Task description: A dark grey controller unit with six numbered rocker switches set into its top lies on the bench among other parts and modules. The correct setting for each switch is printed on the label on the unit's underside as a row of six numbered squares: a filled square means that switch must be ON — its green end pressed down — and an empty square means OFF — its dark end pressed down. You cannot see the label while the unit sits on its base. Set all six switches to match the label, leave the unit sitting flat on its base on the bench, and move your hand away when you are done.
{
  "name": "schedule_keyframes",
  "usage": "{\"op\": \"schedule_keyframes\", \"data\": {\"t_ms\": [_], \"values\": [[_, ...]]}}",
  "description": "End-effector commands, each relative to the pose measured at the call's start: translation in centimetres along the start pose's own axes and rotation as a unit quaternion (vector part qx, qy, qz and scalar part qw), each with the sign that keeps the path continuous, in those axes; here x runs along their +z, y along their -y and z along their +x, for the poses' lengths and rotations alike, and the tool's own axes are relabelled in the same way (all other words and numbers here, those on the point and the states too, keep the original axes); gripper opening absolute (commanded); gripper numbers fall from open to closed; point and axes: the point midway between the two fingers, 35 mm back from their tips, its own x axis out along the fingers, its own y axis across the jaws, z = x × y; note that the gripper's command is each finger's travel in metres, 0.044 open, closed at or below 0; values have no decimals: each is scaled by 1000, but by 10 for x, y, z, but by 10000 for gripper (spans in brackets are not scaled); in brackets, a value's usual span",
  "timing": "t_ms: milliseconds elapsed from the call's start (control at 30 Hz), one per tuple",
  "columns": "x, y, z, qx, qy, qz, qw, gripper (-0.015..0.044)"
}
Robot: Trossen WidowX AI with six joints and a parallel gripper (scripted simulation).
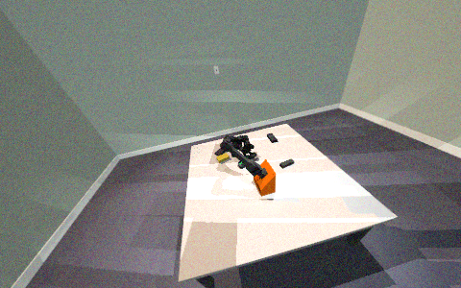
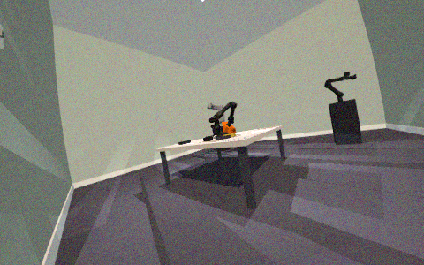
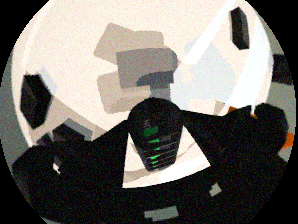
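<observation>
The dark grey controller unit (image 3: 162, 143) is in the middle of the wrist view, with its near end between the fingertips and its switch face showing. It looks tilted, its far end narrowing toward the bottom of that view. Several green switch ends show in a row, but each switch's setting is too blurred to read. The label is not visible. My gripper (image 3: 153, 117) stands fairly wide and appears open around the unit's near end. In the top view a small green spot of the unit (image 1: 241, 166) shows beside the arm, which hides most of it.
An orange wedge-shaped block (image 1: 269, 184) (image 2: 230, 128) stands close to the arm. A yellow block (image 1: 223, 157) lies by the arm's gripper. Dark modules (image 1: 272, 137) (image 1: 287, 163) (image 3: 36, 100) (image 3: 239, 29) lie around on the bench (image 1: 215, 208). A second arm (image 2: 334, 88) stands on a separate pedestal.
</observation>
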Motion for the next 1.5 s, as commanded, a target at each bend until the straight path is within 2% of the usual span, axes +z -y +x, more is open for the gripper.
{"op": "schedule_keyframes", "data": {"t_ms": [0,933,1067,1367,1467], "values": [[-3,1,5,0,-8,4,1000,338],[3,0,17,0,-3,1,1000,338],[5,0,16,0,0,-1,1000,440],[3,-1,15,0,0,-1,1000,440],[-20,-2,-1,0,0,-1,1000,440]]}}
